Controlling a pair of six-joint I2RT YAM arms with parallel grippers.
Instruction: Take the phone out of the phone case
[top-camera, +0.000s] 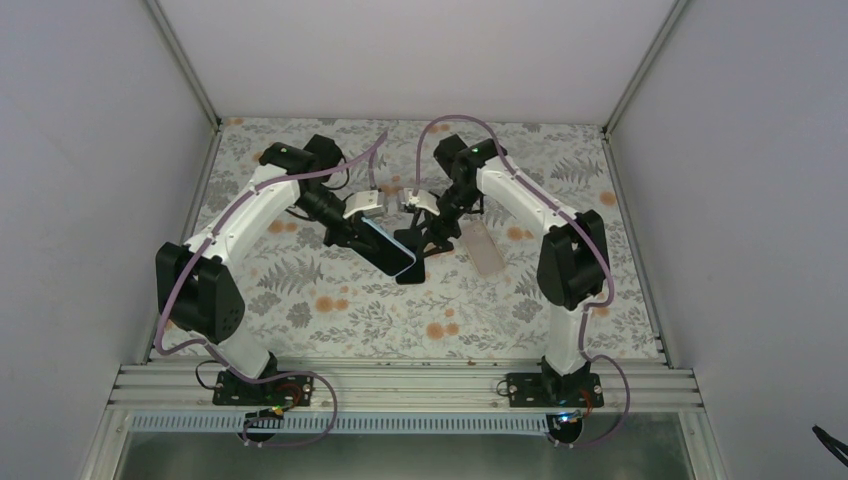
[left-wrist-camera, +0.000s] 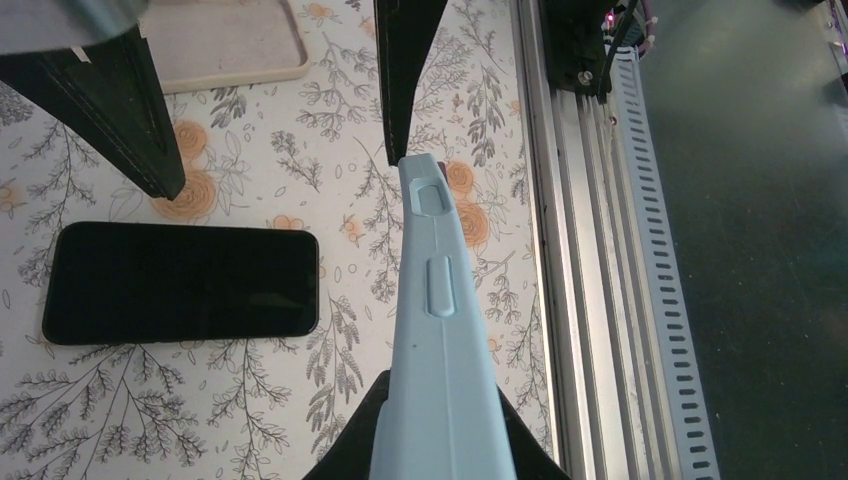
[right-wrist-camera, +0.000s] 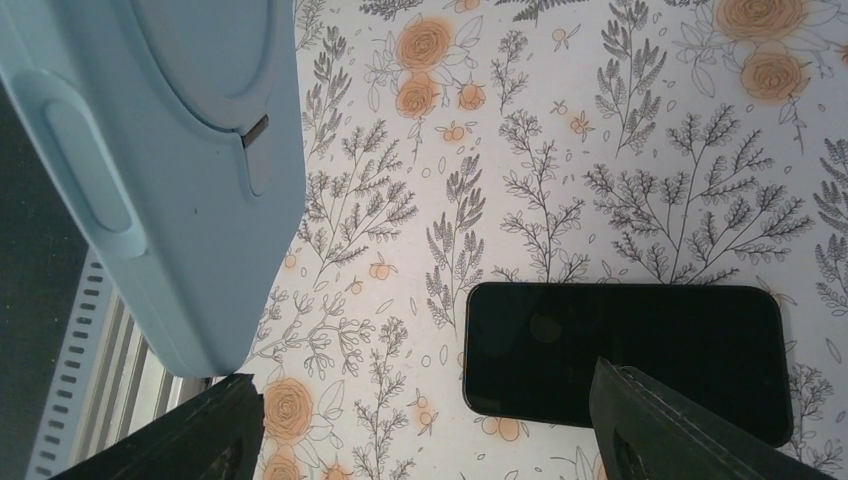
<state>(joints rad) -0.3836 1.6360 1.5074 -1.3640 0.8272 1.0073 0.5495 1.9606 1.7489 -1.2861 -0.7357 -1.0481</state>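
Clamping the light-blue phone case (left-wrist-camera: 440, 300) by one end, the left gripper (left-wrist-camera: 440, 445) has its dark fingers (left-wrist-camera: 352, 440) pressed against both broad sides, and the case rises from them lifted off the table (right-wrist-camera: 600, 150). In the left wrist view it shows edge-on, with two moulded side buttons facing the camera. The case has a phone in it, though from this narrow angle its inside cannot be seen. Another phone (left-wrist-camera: 180, 283) lies flat on the flower-printed table, a glossy black slab with rounded corners, apart from the case and below it. The right gripper (right-wrist-camera: 420, 380) hovers over the phone with its jaws spread wide and nothing between them. In its own wrist view one finger (right-wrist-camera: 205, 435) sits beside the lower end of the blue case and the other overlaps the phone's near edge; whether that finger touches the phone is hard to tell. From above, both grippers meet near the middle of the table, with the blue case slanting between them. A second, beige case (top-camera: 483, 247) lies flat on the table just right of the right gripper. The aluminium rail (left-wrist-camera: 580, 250) runs along the table's near edge.
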